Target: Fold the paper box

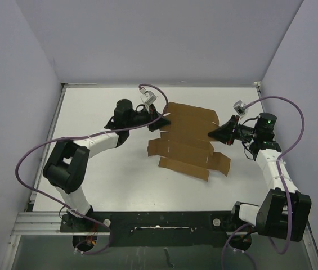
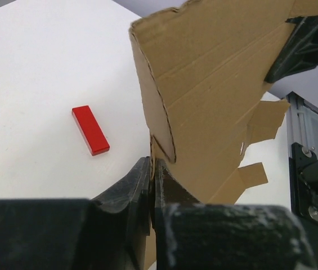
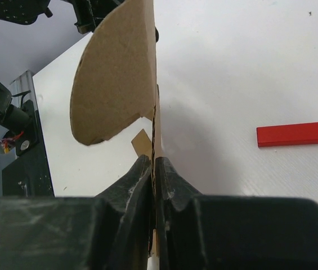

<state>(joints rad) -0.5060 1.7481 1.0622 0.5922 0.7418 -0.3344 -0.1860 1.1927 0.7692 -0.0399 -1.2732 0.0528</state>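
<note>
One brown, flat die-cut thin-cardboard paper box (image 1: pixel 187 140) stretches between the two grippers over the white table (image 1: pixel 108 169). The left gripper (image 1: pixel 162 119) pinches its far left edge and the right gripper (image 1: pixel 212 134) its right edge, the left jaws closed tight on the card and the right jaws opening slightly. Only the wrist views show the one small red rectangular block (image 2: pixel 90 130), lying flat on the table beside the sheet.

The box (image 1: pixel 187 149) is thin brown cardboard, matt, with scored creases and raw edges. The desk (image 1: pixel 91 112) is smooth matt white. The block (image 2: pixel 90 130) is smooth red, faintly glossy. Jaws of left gripper (image 2: pixel 151 164) and right gripper (image 3: pixel 153 164) are black plastic, scuffed pale.
</note>
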